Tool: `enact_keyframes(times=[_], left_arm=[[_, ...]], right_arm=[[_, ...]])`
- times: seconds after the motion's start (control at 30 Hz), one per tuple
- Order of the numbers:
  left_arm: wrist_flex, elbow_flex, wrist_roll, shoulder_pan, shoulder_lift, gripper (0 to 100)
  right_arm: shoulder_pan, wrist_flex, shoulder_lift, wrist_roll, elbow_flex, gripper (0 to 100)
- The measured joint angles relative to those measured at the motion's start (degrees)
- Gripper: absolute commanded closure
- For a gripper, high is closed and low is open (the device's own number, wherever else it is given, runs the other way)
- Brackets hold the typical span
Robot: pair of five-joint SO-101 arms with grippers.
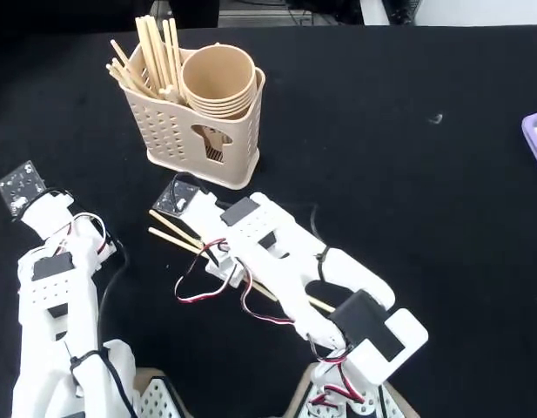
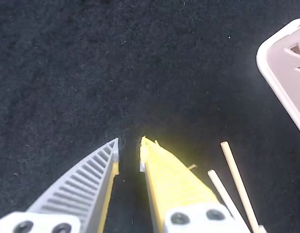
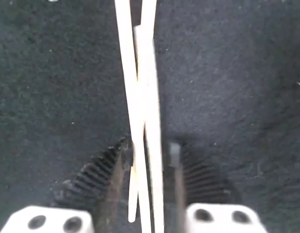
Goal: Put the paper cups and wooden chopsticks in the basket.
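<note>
- 3 thin wooden chopsticks lie crossed on the black table, near the tan plastic basket.
- R gripper: narrow gap around them.
- Brown paper cups & more sticks in basket.
- L gripper: narrow gap, holds nothing.

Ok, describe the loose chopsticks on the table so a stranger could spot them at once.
Find the beige basket at the back of the black table. Just in front of it, straddled by the right gripper, lie the loose chopsticks. Unlike the sticks standing in the basket, they lie flat and crossed.
</note>
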Motion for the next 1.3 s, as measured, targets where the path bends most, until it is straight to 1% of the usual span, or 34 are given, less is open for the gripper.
enact_keyframes(times=[0.3, 0.47, 0.57, 0.6, 0.67, 0.77, 0.83, 0.9, 1.13, 1.3], left_arm=[[0.0, 0.0, 0.0, 0.0, 0.0, 92], [0.0, 0.0, 0.0, 0.0, 0.0, 92], [0.0, 0.0, 0.0, 0.0, 0.0, 92], [0.0, 0.0, 0.0, 0.0, 0.0, 92], [0.0, 0.0, 0.0, 0.0, 0.0, 92], [0.0, 0.0, 0.0, 0.0, 0.0, 92], [0.0, 0.0, 0.0, 0.0, 0.0, 92], [0.0, 0.0, 0.0, 0.0, 0.0, 92], [0.0, 0.0, 0.0, 0.0, 0.0, 92], [0.0, 0.0, 0.0, 0.0, 0.0, 92]], right_arm=[[-0.1, 0.0, 0.0, 0.0, 0.0, 78.6], [-1.7, -0.1, 0.0, 0.0, 0.0, 78.7], [-2.7, -2.5, 0.0, 0.0, 2.3, 78.8], [-2.9, -3.7, -0.1, 0.0, 3.3, 79.4], [-2.9, -4.9, -0.2, 0.0, 4.4, 84.8], [-2.7, -5.7, -0.3, -0.1, 4.5, 98.8], [-2.5, -5.7, -0.3, -0.1, 4.2, 97.4], [-2.6, -5.7, -0.3, -0.1, 4.5, 99.0], [-1.7, -4.3, -0.5, -0.2, 4.6, 98.8], [0.9, 0.4, -7.1, -0.1, 5.6, 98.8]])
